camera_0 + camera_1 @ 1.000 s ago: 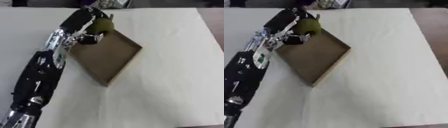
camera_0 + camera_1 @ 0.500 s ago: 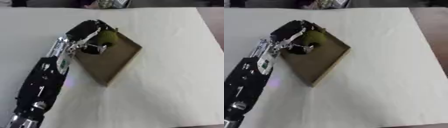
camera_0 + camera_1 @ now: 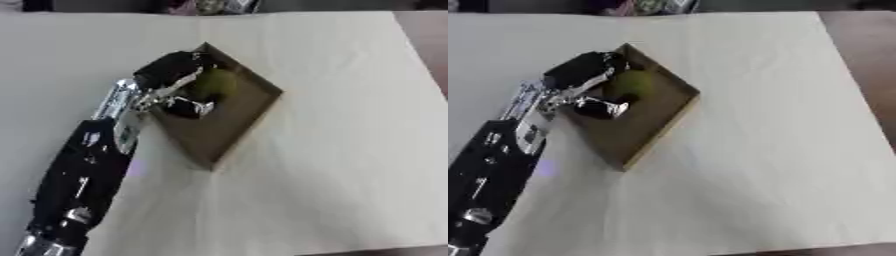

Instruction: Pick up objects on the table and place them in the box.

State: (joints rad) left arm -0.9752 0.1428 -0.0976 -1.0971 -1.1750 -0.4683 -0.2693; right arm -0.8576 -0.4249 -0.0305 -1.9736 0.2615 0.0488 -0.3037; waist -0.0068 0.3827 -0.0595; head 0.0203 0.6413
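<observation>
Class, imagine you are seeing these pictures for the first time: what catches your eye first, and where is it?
First, the long black and silver left arm reaching in from the lower left, its left hand curled round a round yellow-green fruit. It is releasing the fruit inside the shallow brown cardboard box, which sits askew on the pale cloth-covered table.

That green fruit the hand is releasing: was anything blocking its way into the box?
Nothing visible was. The left hand already has the green fruit down inside the box and is opening to let it go.
</observation>
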